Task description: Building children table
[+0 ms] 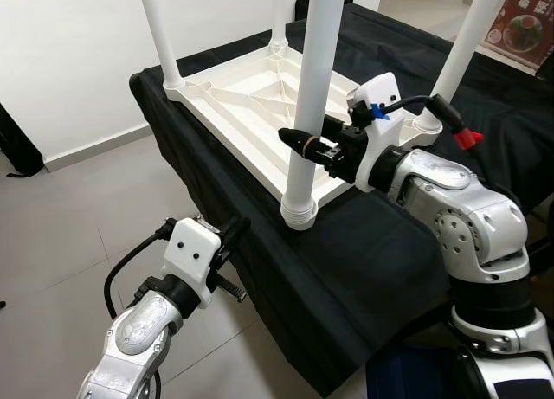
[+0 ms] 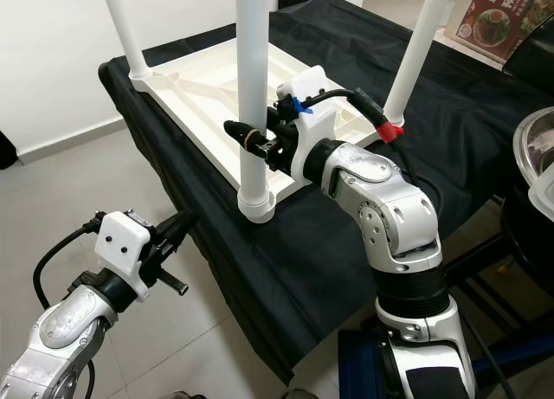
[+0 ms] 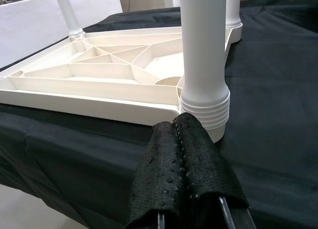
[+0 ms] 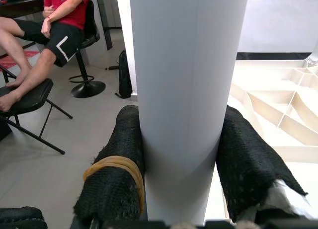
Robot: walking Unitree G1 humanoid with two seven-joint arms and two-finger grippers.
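A bench (image 1: 381,269) draped in black cloth carries a white plastic children's table (image 1: 251,113) lying upside down, its ribbed underside facing up and its legs standing straight up from the corners. The nearest leg (image 1: 312,105) rises from the corner closest to the bench's front edge, its threaded collar sitting right at that edge. The right gripper (image 1: 305,144) is clamped around this leg a little above the collar, one black padded finger on each side of the tube, pressed against it. The left gripper (image 1: 232,236) hangs low off the bench's front side over the grey tiled floor (image 1: 78,217), its fingers (image 3: 184,174) pressed together and holding nothing, pointed toward the leg's base. A white wall (image 1: 69,53) stands behind, and a person (image 4: 54,25) sits on a chair farther back in the room.
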